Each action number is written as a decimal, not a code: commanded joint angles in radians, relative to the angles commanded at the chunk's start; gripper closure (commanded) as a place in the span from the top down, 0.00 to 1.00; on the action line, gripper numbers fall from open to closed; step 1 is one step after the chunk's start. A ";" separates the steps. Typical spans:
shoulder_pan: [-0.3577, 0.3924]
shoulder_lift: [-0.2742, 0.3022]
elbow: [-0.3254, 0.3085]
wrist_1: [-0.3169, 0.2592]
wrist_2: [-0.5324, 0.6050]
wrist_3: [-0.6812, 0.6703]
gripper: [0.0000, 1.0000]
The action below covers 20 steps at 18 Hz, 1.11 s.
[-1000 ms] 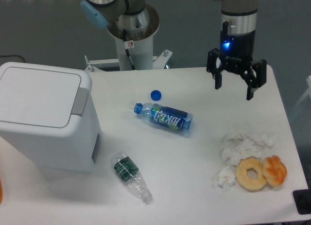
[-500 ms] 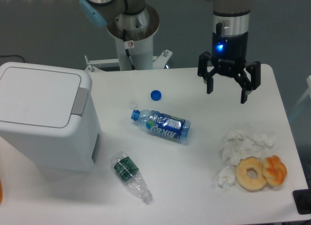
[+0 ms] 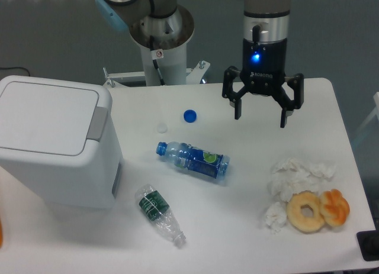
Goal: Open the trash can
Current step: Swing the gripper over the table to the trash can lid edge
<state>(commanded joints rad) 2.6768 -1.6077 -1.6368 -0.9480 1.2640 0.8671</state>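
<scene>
The trash can [image 3: 56, 147] is a large boxy white bin at the table's left side. Its flat white lid [image 3: 44, 117] lies shut, with a grey push-button tab [image 3: 98, 122] on the right edge. My gripper [image 3: 261, 117] hangs open above the table's back middle-right, far to the right of the bin, with nothing between its black fingers [image 3: 238, 106].
A blue-labelled bottle [image 3: 191, 159] lies mid-table, with a blue cap [image 3: 189, 115] and a small white cap [image 3: 161, 128] behind it. A crushed clear bottle [image 3: 159, 213] lies near the front. Crumpled tissues [image 3: 294, 178] and two doughnuts [image 3: 318, 210] sit at the right.
My gripper has moved left across the back of the table, staying open. The blue-labelled bottle has rolled slightly left and toward the front.
</scene>
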 joint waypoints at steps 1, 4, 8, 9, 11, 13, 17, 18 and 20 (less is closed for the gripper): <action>-0.012 0.008 0.000 0.000 -0.003 -0.044 1.00; -0.037 0.021 0.003 0.000 -0.008 -0.172 1.00; -0.083 0.023 0.020 0.000 -0.018 -0.331 1.00; -0.101 0.022 0.026 0.000 -0.028 -0.376 1.00; -0.139 0.011 0.038 0.000 -0.031 -0.482 1.00; -0.155 0.009 0.041 0.002 -0.034 -0.503 1.00; -0.169 0.014 0.048 -0.002 -0.043 -0.662 1.00; -0.170 0.012 0.043 -0.003 -0.069 -0.725 1.00; -0.173 0.018 0.015 -0.005 -0.100 -0.781 1.00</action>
<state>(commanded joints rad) 2.5035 -1.5892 -1.6213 -0.9526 1.1644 0.0861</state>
